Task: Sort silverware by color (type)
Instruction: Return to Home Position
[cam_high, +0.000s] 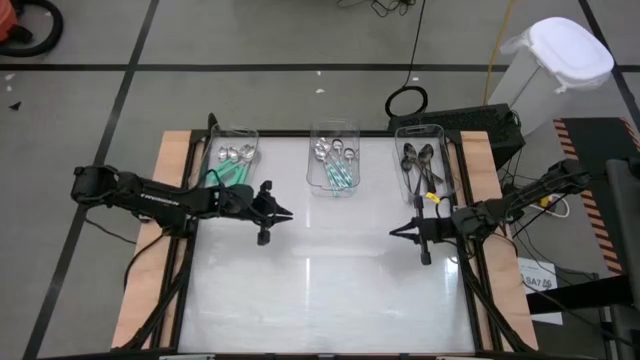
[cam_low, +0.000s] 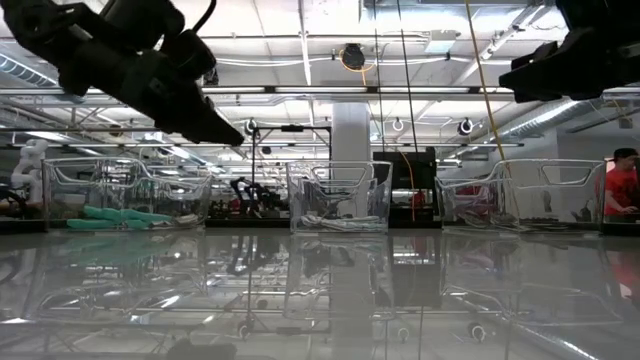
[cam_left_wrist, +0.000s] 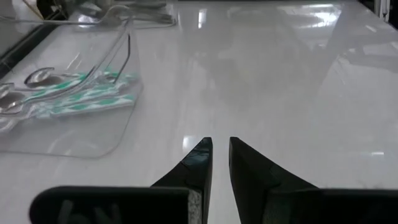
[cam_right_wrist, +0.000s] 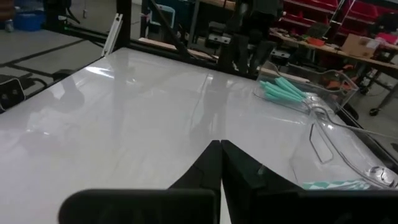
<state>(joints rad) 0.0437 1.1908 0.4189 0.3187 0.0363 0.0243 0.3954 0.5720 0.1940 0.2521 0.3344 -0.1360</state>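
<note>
White glossy tabletop (cam_high: 320, 290) holds three clear rectangular plastic bins (cam_high: 358, 138) along twelve o'clock, and the small metal spoons (cam_high: 340, 176), silver, teal-handled and blackish, all lie inside them. Light, stiff and slippery, they would probably pinch best across the handle. The left gripper (cam_high: 288, 212), at nine o'clock, shows a narrow empty slit between its jaws; the right gripper (cam_high: 393, 231), at three, has its jaws pressed together on nothing.

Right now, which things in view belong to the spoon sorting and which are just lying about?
Job: green-handled spoons in the left bin; silver and green spoons in the middle bin; dark spoons in the right bin; left gripper, right gripper, both above the table.
Lying about: white lidded bin, cable loop, both on the floor.
</note>
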